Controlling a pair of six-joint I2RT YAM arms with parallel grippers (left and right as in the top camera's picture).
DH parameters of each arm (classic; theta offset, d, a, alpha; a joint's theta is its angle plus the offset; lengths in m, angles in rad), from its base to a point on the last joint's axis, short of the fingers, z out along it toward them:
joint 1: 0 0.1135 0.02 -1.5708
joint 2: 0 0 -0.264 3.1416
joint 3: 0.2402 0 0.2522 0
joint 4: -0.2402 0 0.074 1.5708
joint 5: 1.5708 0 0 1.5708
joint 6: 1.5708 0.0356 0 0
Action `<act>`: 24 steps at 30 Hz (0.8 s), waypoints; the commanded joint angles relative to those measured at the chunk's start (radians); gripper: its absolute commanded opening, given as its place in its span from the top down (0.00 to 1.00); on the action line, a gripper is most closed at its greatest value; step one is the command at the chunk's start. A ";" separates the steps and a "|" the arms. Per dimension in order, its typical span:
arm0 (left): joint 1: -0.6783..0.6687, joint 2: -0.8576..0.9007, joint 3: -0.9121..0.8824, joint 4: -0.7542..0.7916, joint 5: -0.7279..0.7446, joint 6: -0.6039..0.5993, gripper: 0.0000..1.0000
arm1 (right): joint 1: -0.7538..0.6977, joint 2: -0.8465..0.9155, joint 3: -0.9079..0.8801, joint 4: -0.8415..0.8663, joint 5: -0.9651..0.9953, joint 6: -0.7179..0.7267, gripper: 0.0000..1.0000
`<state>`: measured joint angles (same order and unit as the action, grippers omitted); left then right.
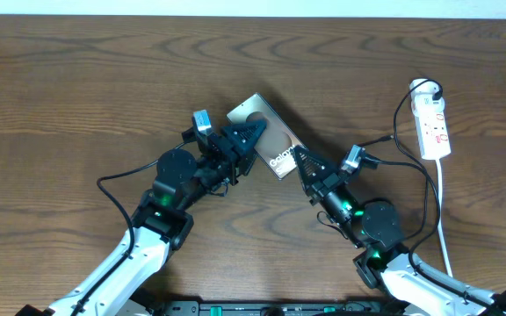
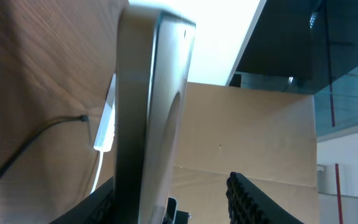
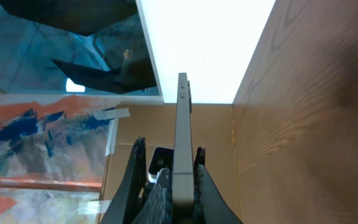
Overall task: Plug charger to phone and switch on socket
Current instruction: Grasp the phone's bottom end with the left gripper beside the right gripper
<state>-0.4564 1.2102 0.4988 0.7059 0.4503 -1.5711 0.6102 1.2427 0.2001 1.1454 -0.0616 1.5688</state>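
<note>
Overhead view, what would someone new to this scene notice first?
The eye goes first to the phone in the middle of the wooden table, where both arms meet. The right gripper is clamped on its near end, and the left gripper sits around its side with the jaws apart. At the table's right edge lies the white socket, with the black charger cable curving away from its far end.
</note>
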 commanded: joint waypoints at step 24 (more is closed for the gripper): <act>-0.014 0.019 0.006 0.010 0.013 0.018 0.80 | 0.039 -0.006 0.048 0.003 -0.046 -0.157 0.99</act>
<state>-0.4667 1.2308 0.4969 0.7044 0.4492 -1.5524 0.6323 1.2427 0.2249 1.1442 -0.0727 1.4757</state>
